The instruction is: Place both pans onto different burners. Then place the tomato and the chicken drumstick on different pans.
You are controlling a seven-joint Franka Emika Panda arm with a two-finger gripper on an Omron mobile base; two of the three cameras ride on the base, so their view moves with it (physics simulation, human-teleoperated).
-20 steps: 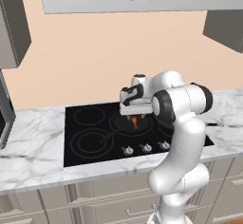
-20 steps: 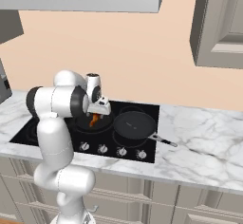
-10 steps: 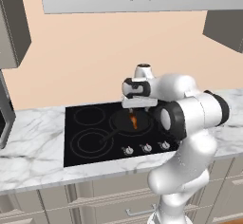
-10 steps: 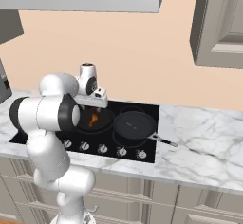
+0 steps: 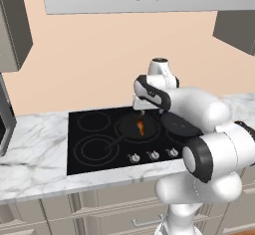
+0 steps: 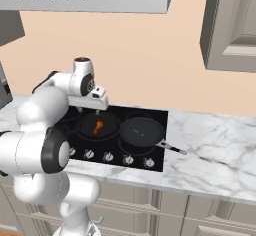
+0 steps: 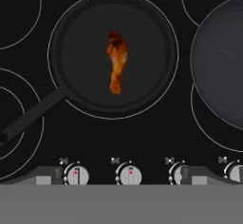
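Above cooktop (image 5: 84, 129), claw (image 5: 142, 110) hovering wide open, holding nothing. Drumstick (image 7: 116, 61) lying mid left pan (image 7: 71, 42) on centre burner; second pan (image 6: 141, 131) alongside, bare, awaiting tomato, presumably.

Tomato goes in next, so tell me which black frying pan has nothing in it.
The right-hand black frying pan; the other black pan holds the orange-brown chicken drumstick.

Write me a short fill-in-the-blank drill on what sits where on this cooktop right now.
1. The chicken drumstick lies inside a black ____.
2. The other pan, to its right, is ____.
3. Above the drumstick, the gripper hangs with jaws ____.
4. Silver ____ line the cooktop's front edge.

Missing words: pan; empty; open; knobs
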